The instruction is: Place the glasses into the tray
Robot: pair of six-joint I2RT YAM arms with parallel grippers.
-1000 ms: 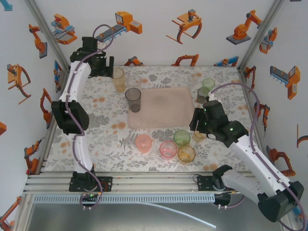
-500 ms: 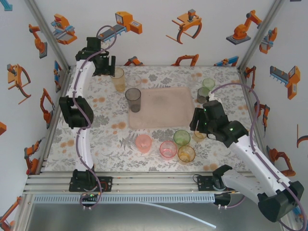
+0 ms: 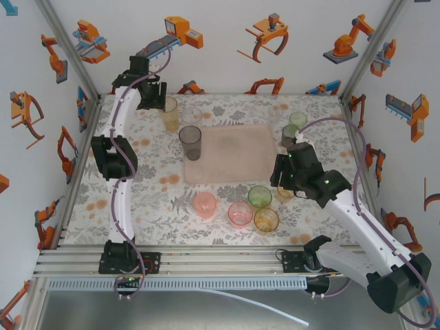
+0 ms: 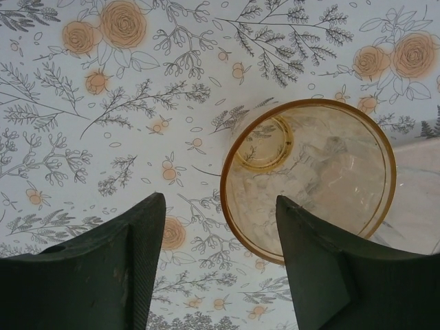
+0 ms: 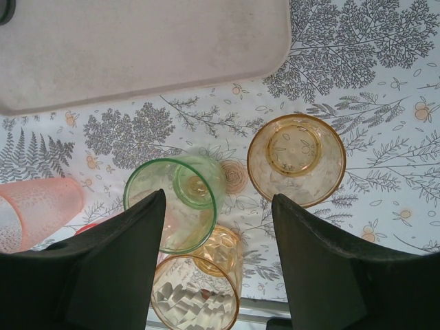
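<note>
The step in hand looked like the left arm's approach to the orange glass, which stood at the far left of the table, near the tray but off it. The left claw was partly open and held nothing. In its wrist view the glass sat off to one side, and one finger overlapped its rim, so the glass was not between the fingers. The next move would probably call for shifting the claw sideways until the fingers straddled the glass wall or body, then lowering, closing and carrying it across to the tray. The right claw hung over the near cluster, about half open and also empty, with a green glass below the gap and a near orange glass just beside one finger. It could take either after dropping lower. A grey glass stood at the tray's left edge, seemingly on it. The other glasses were spread over the table, so most of the task appeared to remain.
</note>
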